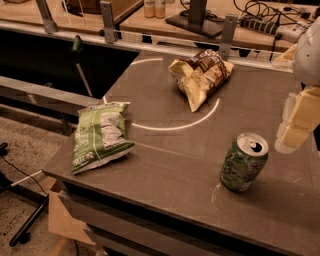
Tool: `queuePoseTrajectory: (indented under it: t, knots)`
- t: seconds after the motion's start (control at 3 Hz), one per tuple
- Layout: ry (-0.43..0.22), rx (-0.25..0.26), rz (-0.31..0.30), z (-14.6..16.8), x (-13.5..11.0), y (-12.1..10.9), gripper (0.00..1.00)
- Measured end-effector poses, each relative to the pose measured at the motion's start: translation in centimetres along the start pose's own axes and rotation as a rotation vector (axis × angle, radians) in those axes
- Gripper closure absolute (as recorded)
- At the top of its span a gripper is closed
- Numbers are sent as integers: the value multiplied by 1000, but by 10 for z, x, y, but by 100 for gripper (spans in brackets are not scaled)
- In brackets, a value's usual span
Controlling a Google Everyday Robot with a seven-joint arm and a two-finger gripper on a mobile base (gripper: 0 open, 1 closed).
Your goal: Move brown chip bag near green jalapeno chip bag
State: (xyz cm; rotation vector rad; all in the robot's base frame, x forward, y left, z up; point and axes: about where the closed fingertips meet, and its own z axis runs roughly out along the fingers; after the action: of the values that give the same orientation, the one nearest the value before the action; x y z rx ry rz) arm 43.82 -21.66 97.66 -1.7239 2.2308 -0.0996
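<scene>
On the worktop (pixel 175 160), the brown chip bag (pixel 201 75) lies far-centre, well apart from the green jalapeno chip bag (pixel 100 135) at the left edge. It looks light, soft and slippery, so I would pinch a crumpled edge. My jaws hang at right; I cannot tell their opening.

table (pixel 165 165): dark grey top, white arc (pixel 200 120) marked on it
floor (pixel 25 145): speckled, left side
rear desks (pixel 142 24): wood, monitor stand (pixel 192 17), cables (pixel 260 10)
rail posts (pixel 107 20): metal, behind table
light: warm, dim
</scene>
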Motion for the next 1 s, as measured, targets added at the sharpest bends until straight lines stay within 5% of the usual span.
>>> queuePoseTrajectory:
  t: [0.33,1.0]
  knots:
    - [0,0,0,0,0,0,0]
    - [-205,112,183,-1,-12,-48,0]
